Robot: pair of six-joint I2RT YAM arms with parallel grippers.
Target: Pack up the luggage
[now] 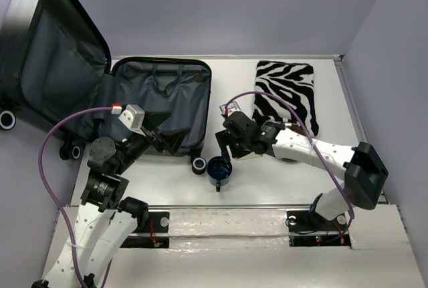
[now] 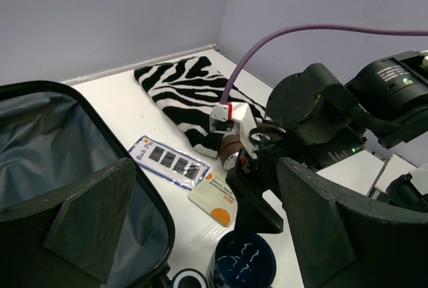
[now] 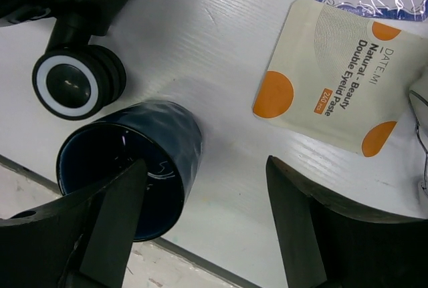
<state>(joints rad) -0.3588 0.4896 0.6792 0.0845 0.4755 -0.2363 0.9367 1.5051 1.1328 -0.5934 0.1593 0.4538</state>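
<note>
The luggage [image 1: 160,97] lies open at the left, its dark grey lining up and its lid [image 1: 57,54] standing at its left; its lining also shows in the left wrist view [image 2: 53,148]. A dark blue mug [image 1: 219,170] stands upright on the table by the suitcase's wheel [image 1: 198,165]. My right gripper [image 1: 224,149] is open just above the mug [image 3: 134,161], one finger over its mouth, the other over bare table. My left gripper [image 1: 170,134] is open and empty over the suitcase's near right corner. In its view the mug [image 2: 244,261] lies between its fingers.
A zebra-striped cloth [image 1: 284,94] lies at the back right. A blue "Bob Pin" card [image 2: 167,161] and a cream eyelid-paste packet [image 3: 334,94] lie between suitcase and cloth. The table's near edge [image 1: 267,206] is just in front of the mug.
</note>
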